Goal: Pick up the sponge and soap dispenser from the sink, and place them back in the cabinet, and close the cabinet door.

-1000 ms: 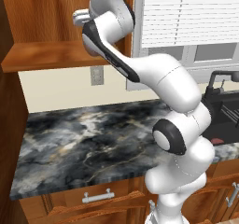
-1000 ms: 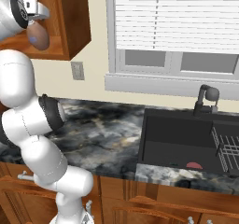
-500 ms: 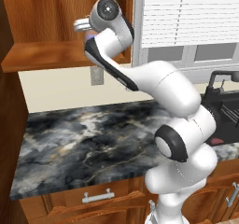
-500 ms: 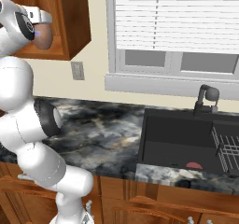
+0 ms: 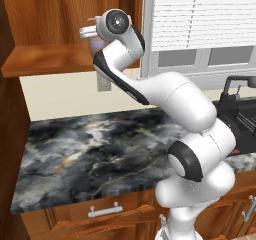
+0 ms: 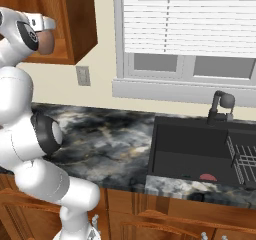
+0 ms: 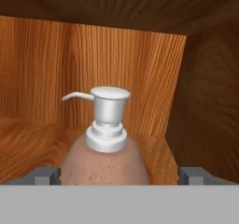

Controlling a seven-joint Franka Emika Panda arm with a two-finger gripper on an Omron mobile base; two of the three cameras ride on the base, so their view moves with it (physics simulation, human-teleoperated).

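Soap dispenser [image 7: 105,143] standing up on the cabinet [image 7: 84,64] shelf, between the wide-apart gripper [image 7: 119,175] tips. Sponge [image 6: 208,177] lying in the sink [image 6: 175,139]. Left: fetch sponge, shut door.

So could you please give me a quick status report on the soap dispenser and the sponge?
Gripper open, fingertips either side of soap dispenser on cabinet shelf. Sponge in sink. Nothing in the way.

I am facing a cream wall [image 6: 102,64] with a white-framed window [image 6: 187,39] whose blinds are hanging partly lowered. A grey outlet plate [image 6: 82,76] is sitting beside it, above a dark marbled countertop [image 5: 95,154] resting on wooden drawers [image 5: 100,211].
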